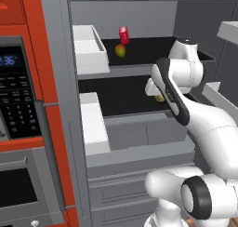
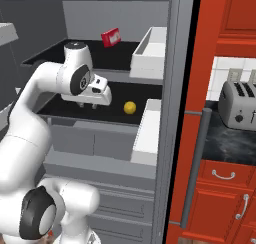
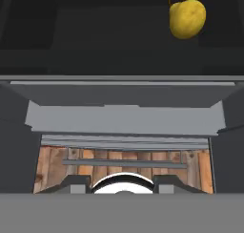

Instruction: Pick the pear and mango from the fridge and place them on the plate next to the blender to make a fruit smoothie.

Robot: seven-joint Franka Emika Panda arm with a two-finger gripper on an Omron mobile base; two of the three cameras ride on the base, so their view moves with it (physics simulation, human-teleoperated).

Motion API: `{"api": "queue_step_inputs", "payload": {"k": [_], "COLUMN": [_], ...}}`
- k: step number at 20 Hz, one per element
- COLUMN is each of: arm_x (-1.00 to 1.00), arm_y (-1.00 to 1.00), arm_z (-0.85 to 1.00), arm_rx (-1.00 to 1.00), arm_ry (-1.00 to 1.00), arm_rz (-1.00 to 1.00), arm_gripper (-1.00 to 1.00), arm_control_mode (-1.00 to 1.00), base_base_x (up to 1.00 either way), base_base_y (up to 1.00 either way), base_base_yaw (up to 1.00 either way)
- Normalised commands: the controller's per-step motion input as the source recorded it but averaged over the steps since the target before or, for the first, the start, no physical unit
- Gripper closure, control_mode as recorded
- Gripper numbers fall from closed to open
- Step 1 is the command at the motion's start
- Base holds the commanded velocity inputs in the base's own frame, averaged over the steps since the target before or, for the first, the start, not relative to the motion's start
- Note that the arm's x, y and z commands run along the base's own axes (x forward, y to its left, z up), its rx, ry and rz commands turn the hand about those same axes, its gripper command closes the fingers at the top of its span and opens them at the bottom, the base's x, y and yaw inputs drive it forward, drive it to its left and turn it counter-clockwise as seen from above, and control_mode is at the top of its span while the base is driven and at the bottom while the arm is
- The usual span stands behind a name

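Beside hand (image 2: 87,106), pear (image 2: 130,107), apart

Mango (image 1: 120,50) on shelf above pear (image 2: 130,107)

The white arm rises from its base, bends at the elbow and reaches forward at mid height, its wrist turned so the hand points downward. The gripper (image 2: 87,106) hangs empty, its two short dark fingers (image 2: 80,105) pointing down with a wide gap between them.
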Motion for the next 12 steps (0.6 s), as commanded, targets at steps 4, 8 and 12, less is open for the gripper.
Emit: {"api": "queue_step_inputs", "payload": {"k": [4, 8, 12], "arm_x": [-0.03, 0.05, 0.30], "arm_y": [0.00, 0.00, -0.01], "arm_z": [-0.02, -0.31, -0.56], "arm_rx": [0.00, 0.03, -0.04], "arm_ry": [-0.21, -0.32, -0.15], "arm_rz": [0.00, -0.14, -0.01], "arm_gripper": [-1.00, -1.00, -1.00], "arm_control_mode": [-1.00, -1.00, -1.00], "base_base_x": [0.00, 0.00, 0.00], "base_base_y": [0.00, 0.00, 0.00], "base_base_yaw": [0.00, 0.00, 0.00]}}
